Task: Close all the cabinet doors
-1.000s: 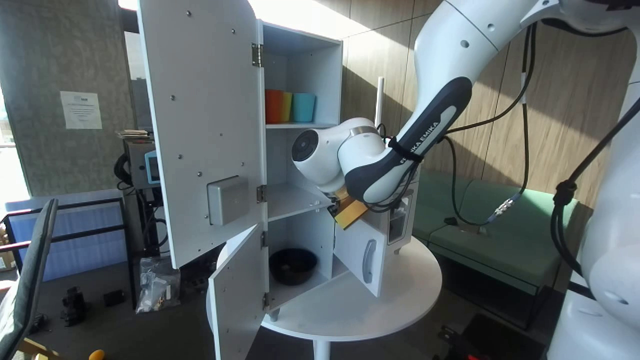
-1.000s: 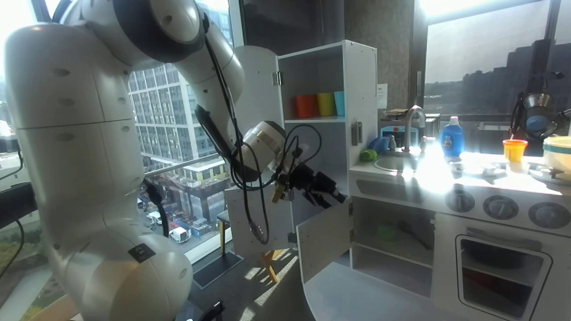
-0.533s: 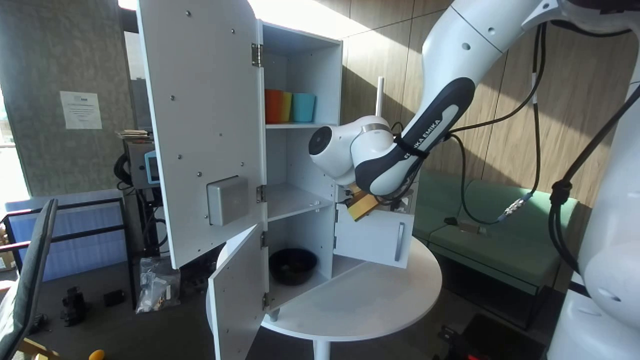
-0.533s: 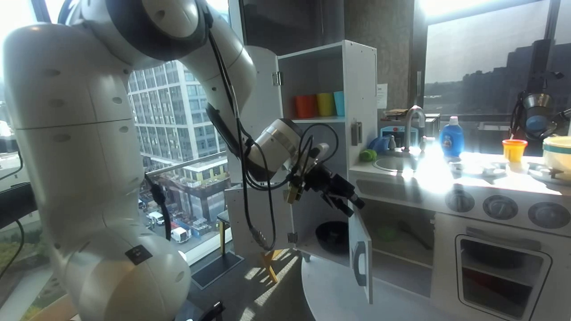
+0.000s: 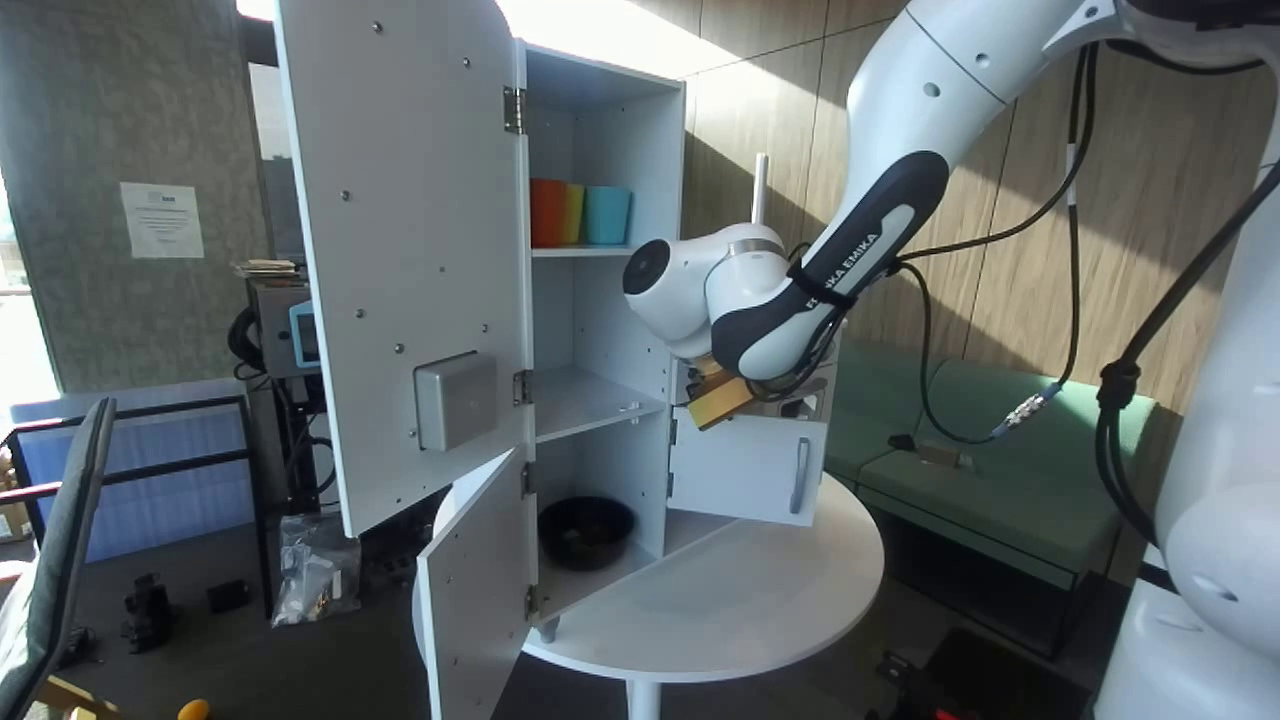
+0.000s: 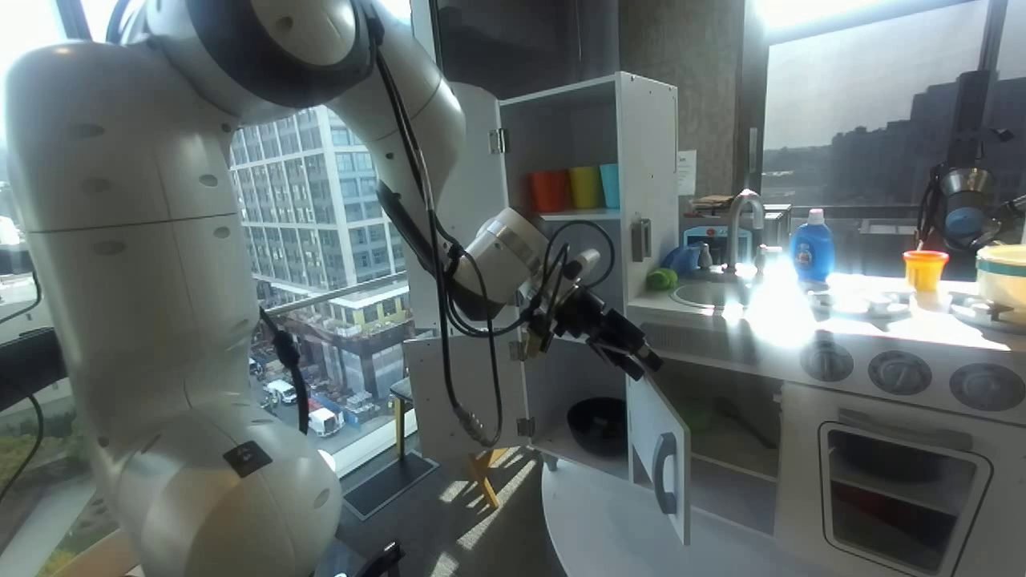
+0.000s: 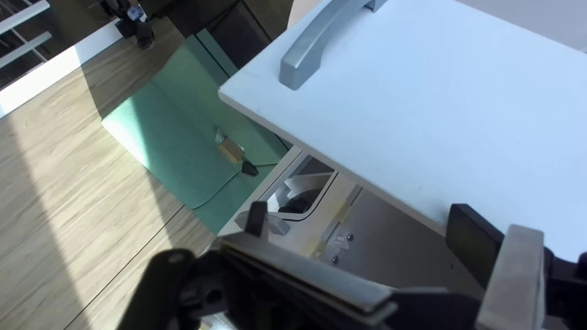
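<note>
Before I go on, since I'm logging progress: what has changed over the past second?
The under-sink cabinet door swung toward the oven, closer to shut but still ajar. The gripper moved the same way, its fingers apart; nothing was visibly gripped or released. The tall door, the shorter door below it and the black bowl stayed as they were.

The cabinet doors (image 5: 410, 225) look smooth and matt, their hinges (image 5: 514, 110) metallic, the wall (image 5: 965, 200) grained wood, the bench (image 5: 1000, 500) cloth.
</note>
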Controlling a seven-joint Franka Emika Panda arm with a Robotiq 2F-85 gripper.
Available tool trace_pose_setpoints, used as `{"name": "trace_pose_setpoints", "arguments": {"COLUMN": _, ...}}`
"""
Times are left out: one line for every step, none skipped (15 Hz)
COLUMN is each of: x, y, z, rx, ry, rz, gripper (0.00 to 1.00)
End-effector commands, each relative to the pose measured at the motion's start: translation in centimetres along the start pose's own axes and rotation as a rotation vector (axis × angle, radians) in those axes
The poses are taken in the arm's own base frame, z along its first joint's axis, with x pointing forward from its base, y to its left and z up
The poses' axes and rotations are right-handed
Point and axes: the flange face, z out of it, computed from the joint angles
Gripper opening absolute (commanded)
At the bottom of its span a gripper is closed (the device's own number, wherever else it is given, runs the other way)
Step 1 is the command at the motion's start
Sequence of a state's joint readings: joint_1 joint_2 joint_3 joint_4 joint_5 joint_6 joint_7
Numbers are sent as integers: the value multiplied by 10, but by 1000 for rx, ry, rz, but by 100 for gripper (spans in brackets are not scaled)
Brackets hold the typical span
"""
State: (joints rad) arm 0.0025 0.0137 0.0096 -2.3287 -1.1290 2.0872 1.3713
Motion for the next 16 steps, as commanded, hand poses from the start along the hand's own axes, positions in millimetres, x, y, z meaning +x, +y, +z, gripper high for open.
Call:
{"name": "trace_pose_setpoints", "arguments": {"x": -2, "y": 12, "z": -10, "rx": 49, "ry": -23, "rz": 95, "gripper": 100}}
{"name": "trace_pose_setpoints", "arguments": {"x": -8, "y": 14, "z": -19, "rx": 72, "ry": -50, "rz": 116, "gripper": 100}}
{"name": "trace_pose_setpoints", "arguments": {"x": -2, "y": 2, "z": -4, "rx": 27, "ry": -35, "rz": 61, "gripper": 100}}
{"name": "trace_pose_setpoints", "arguments": {"x": -3, "y": 3, "z": -7, "rx": 38, "ry": -48, "rz": 74, "gripper": 100}}
{"name": "trace_pose_setpoints", "arguments": {"x": -5, "y": 5, "z": -10, "rx": 44, "ry": -52, "rz": 82, "gripper": 100}}
{"name": "trace_pose_setpoints", "arguments": {"x": -5, "y": 7, "z": -12, "rx": 47, "ry": -52, "rz": 87, "gripper": 100}}
{"name": "trace_pose_setpoints", "arguments": {"x": -6, "y": 8, "z": -14, "rx": 50, "ry": -52, "rz": 89, "gripper": 100}}
{"name": "trace_pose_setpoints", "arguments": {"x": -2, "y": 0, "z": -21, "rx": 47, "ry": -119, "rz": 95, "gripper": 100}}
{"name": "trace_pose_setpoints", "arguments": {"x": -8, "y": -3, "z": -26, "rx": 73, "ry": -130, "rz": 85, "gripper": 100}}
{"name": "trace_pose_setpoints", "arguments": {"x": -17, "y": -9, "z": -30, "rx": 99, "ry": -137, "rz": 56, "gripper": 100}}
{"name": "trace_pose_setpoints", "arguments": {"x": -24, "y": -14, "z": -32, "rx": 106, "ry": -149, "rz": 37, "gripper": 100}}
{"name": "trace_pose_setpoints", "arguments": {"x": -34, "y": -20, "z": -34, "rx": 111, "ry": -155, "rz": 12, "gripper": 100}}
{"name": "trace_pose_setpoints", "arguments": {"x": -43, "y": -22, "z": -36, "rx": 121, "ry": -158, "rz": -7, "gripper": 100}}
{"name": "trace_pose_setpoints", "arguments": {"x": -50, "y": -25, "z": -36, "rx": 116, "ry": -164, "rz": -21, "gripper": 100}}
{"name": "trace_pose_setpoints", "arguments": {"x": -56, "y": -30, "z": -31, "rx": 96, "ry": -166, "rz": -32, "gripper": 100}}
{"name": "trace_pose_setpoints", "arguments": {"x": -59, "y": -34, "z": -22, "rx": 79, "ry": -167, "rz": -34, "gripper": 100}}
